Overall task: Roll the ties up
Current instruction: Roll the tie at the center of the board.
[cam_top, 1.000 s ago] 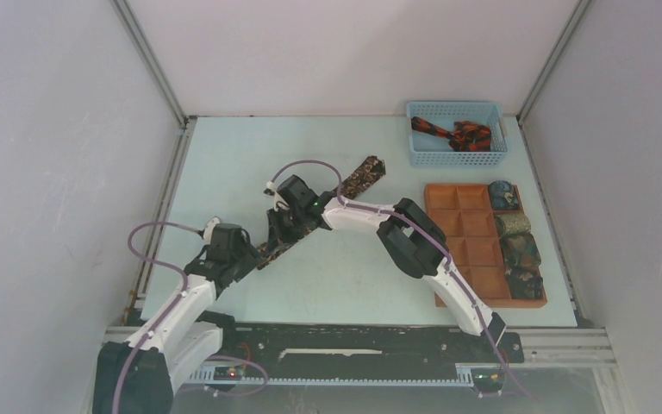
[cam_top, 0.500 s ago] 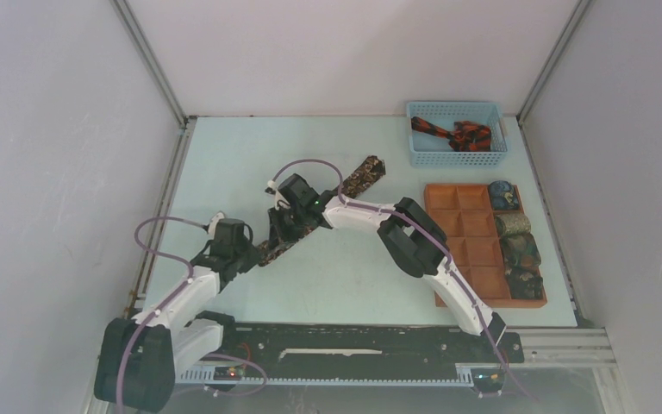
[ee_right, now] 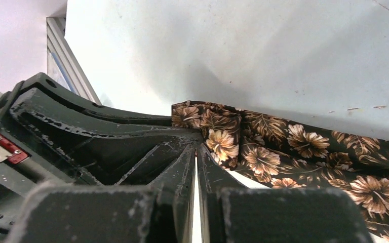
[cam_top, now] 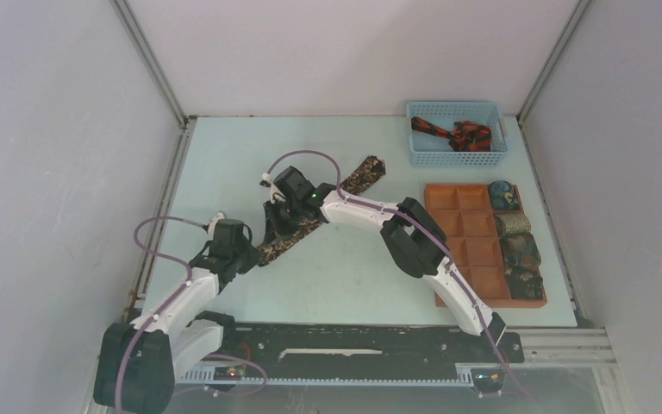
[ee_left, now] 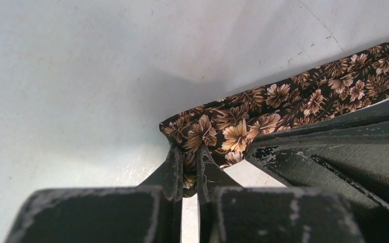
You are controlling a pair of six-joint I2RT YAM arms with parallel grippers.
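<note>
The left gripper (ee_left: 188, 162) pinches the near end of the brown floral tie (ee_left: 294, 96), which lies unrolled on the table (cam_top: 224, 155). The right gripper (ee_right: 196, 152) is shut on nothing just above it. Rightward, four rolled ties (cam_top: 517, 246) sit in the tray (cam_top: 461, 226), and a black-red tie (cam_top: 457, 134) waits in the basket (cam_top: 422, 157).

A dark brown tie (ee_left: 283, 101) has tan leaves and flowers; the bench (cam_top: 241, 164) is pale mint. A blue mesh basket (cam_top: 457, 158) has a black and red-orange tie (cam_top: 459, 134). The orange-brown tray (cam_top: 470, 226) has blue-green and olive rolled ties (cam_top: 514, 225).
</note>
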